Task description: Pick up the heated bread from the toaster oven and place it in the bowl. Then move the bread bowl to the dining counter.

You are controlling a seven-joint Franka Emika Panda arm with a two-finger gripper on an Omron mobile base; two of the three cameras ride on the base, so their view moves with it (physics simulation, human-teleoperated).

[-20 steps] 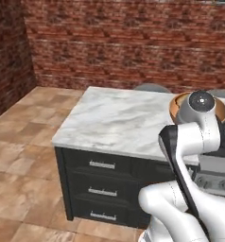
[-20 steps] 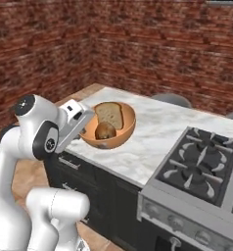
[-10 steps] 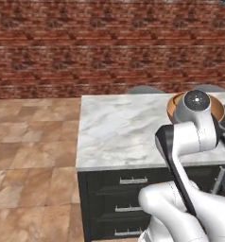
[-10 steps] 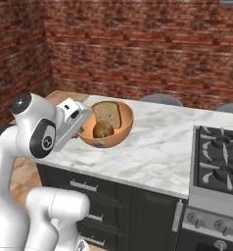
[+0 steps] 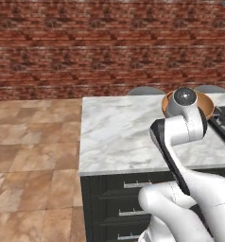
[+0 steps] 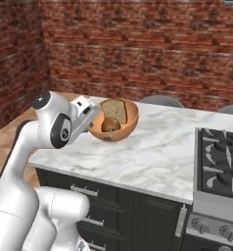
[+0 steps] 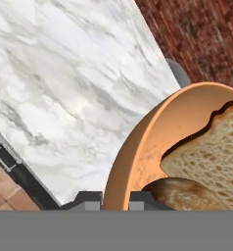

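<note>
The tool (image 6: pixel 92 119) is clamped on the near rim of the bowl (image 6: pixel 119 128), which is held just above the marble worktop (image 6: pixel 157 152) with the bread (image 6: pixel 110 124) and 1 slice inside. The carrying step is judged to be in hand; lowering and release are called for next. In the left base view the bowl (image 5: pixel 205 105) is largely hidden by the arm.

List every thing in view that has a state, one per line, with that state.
gripper: shut on the bowl's rim.
bowl: held, tilted, over the marble top.
bread roll: lying inside the bowl.
bread slice: leaning against the bowl's inner wall.
dining counter: drawers closed.
stove: no flame visible on the burners.
</note>
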